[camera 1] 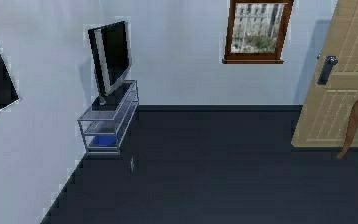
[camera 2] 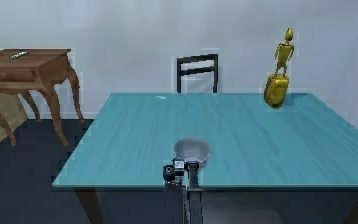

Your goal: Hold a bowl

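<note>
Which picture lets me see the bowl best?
The arm side view. The grey bowl sits in plain sight on the teal table, by its closest edge. The forward view looks elsewhere, at a TV, a window and a door.

No legible text, label, number or sign on any surface.

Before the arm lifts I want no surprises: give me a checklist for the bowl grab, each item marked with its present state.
1. Bowl upright on the teal table: ok.
2. Tool close by the bowl: ok.
3. Tool holding the bowl: cannot tell.
4. Bowl clear of the tabletop: not ok, it appears to rest there.
5. Gold statue well away from the bowl: ok.
</note>
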